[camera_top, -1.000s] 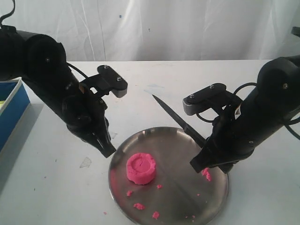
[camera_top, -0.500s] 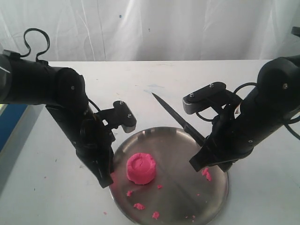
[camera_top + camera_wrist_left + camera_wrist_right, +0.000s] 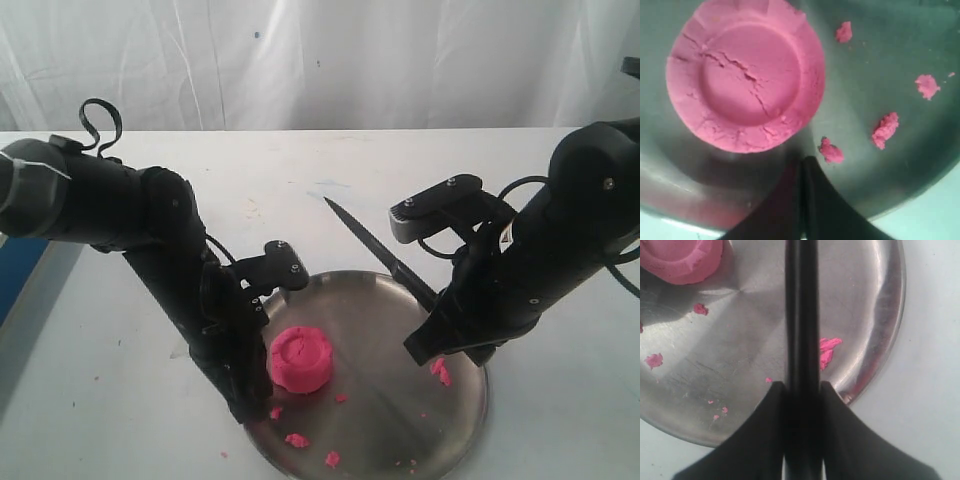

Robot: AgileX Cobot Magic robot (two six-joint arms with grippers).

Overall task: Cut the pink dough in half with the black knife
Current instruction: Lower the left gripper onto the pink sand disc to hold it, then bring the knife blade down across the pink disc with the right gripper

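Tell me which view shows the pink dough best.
Left wrist view: the pink dough is close up, whole, cracks clear. Exterior view shows it small on the plate; right wrist view catches only its edge.

A white tabletop (image 3: 560, 440) spreads out on every side of the left gripper (image 3: 255, 408) and the right gripper (image 3: 430, 350). Beyond both grippers, past the table's far edge, a white cloth backdrop (image 3: 320, 60) hangs in soft vertical folds, dotted with a few small dark specks. Well out to the side of the left gripper, a blue object (image 3: 15, 265) is cut off by the frame. The light is bright and even, leaving soft grey shadows on the table below the grippers.
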